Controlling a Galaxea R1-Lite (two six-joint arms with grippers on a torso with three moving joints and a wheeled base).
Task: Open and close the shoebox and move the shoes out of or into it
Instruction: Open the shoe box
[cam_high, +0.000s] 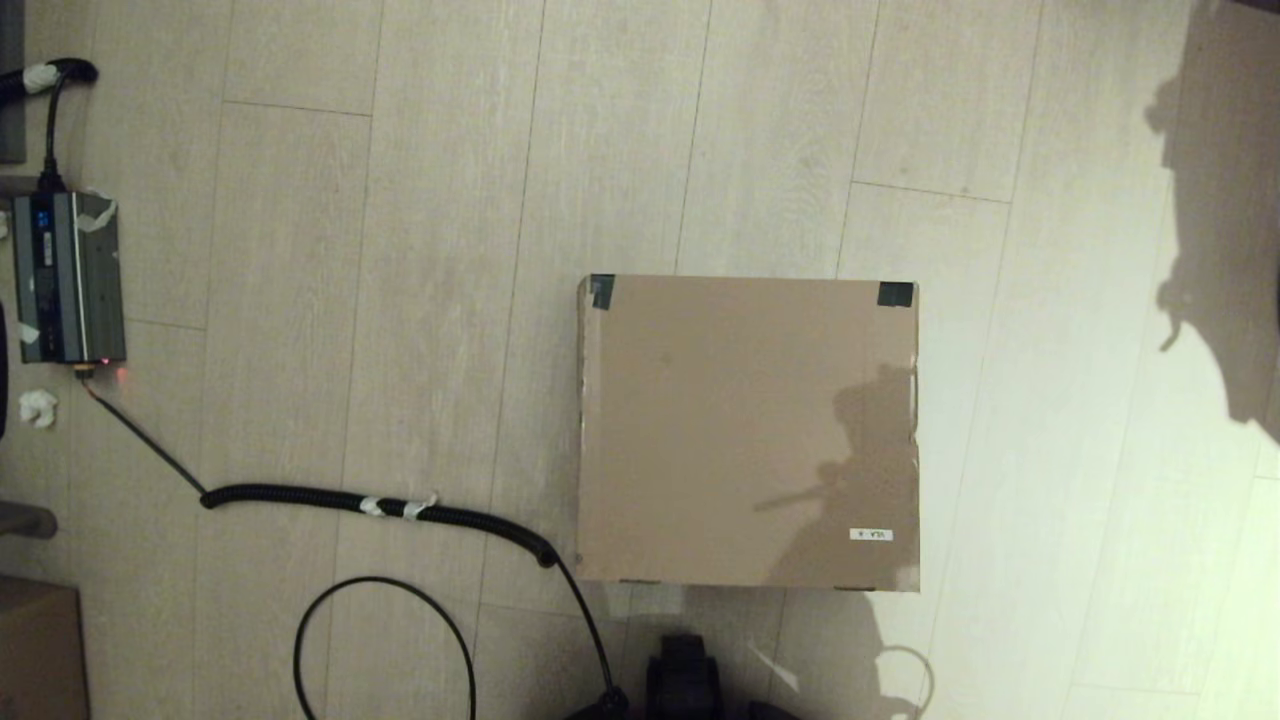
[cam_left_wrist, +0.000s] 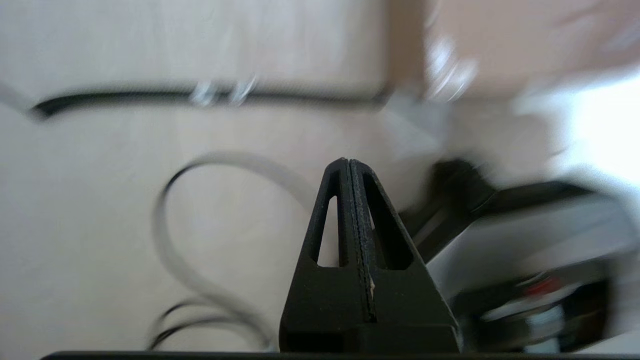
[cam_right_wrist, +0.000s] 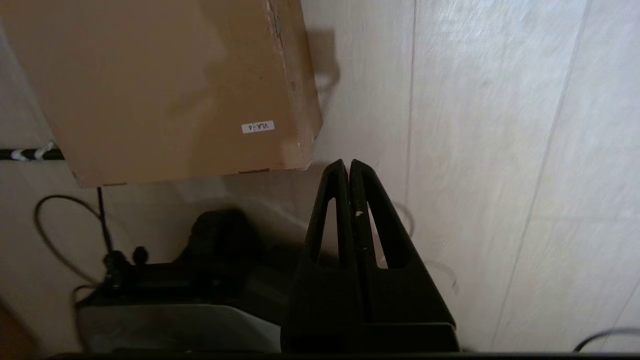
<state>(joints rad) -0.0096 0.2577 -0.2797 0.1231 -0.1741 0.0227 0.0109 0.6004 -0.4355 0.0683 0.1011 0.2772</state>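
Shoebox lying closed on the floor, nothing begun.

The shoebox (cam_high: 748, 432) is sitting flat on the wooden floor (cam_high: 420, 250) with its lid down; the shoes are not showing anywhere, so they may be lying inside. The left claw (cam_left_wrist: 348, 162) and right claw (cam_right_wrist: 348, 164) are both hanging clenched and empty near the box's near edge, touching nothing. Opening the lid and moving the shoes appear to be lying ahead.
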